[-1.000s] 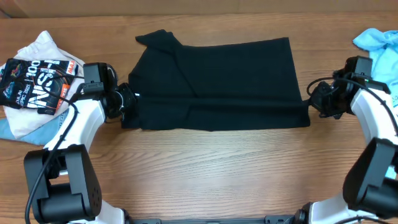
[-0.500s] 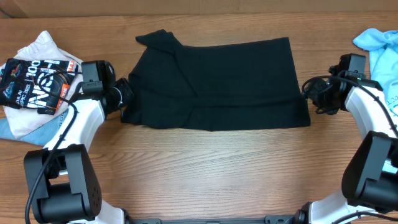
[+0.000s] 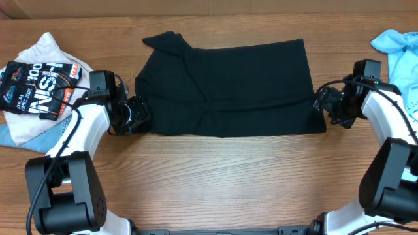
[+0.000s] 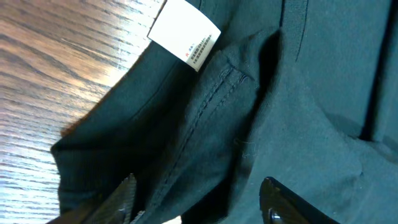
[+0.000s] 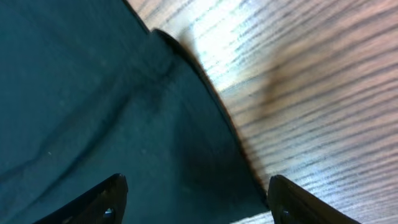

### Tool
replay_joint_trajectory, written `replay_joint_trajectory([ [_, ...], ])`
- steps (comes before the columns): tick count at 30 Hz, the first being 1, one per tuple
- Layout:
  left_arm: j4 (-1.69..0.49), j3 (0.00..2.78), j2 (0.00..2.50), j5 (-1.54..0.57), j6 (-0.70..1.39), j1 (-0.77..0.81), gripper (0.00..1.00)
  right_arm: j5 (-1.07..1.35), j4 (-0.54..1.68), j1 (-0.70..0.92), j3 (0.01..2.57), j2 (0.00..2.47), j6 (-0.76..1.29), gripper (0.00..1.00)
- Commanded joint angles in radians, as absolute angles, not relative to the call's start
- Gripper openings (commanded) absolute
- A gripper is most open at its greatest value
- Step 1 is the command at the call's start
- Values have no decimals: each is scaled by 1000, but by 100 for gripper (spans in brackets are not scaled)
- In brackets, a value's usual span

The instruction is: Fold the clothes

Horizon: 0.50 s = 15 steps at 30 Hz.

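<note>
From overhead, you see the black shirt spread flat across the middle of the wooden table, one sleeve poking out at its upper left. Your left gripper sits at the shirt's lower left corner, just above the fabric edge. Your right gripper sits at the lower right edge, just above that corner. A black garment with lettering lies on a white cloth well off to the left, and a light blue shirt lies at the far right.

In your left wrist view, the shirt fills nearly everything. Its white neck label lies ahead of the fingers, near the bare wood. The left gripper is spread wide, with seamed fabric lying between its jaws and nothing pinched.

In your right wrist view, the shirt covers the left side and wood shows on the right. The right gripper is likewise spread apart, straddling the shirt's edge, with one finger over fabric and the other at the wood side.
</note>
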<state>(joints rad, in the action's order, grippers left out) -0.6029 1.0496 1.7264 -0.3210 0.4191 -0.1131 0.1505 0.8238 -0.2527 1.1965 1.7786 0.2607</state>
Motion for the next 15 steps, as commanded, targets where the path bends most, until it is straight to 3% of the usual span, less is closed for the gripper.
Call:
replay_joint_trajectory([
  [1,-598,1050,1734,-316,389,-115,60,105,837,-250,1197,1783,262,76],
  [7,-540,1050,1734,-319,380,-97,63,106,847,-250,1197,1783,262,75],
  [15,-545,1050,1734,-409,381,-89,57,105,848,-250,1197,1783,262,75],
])
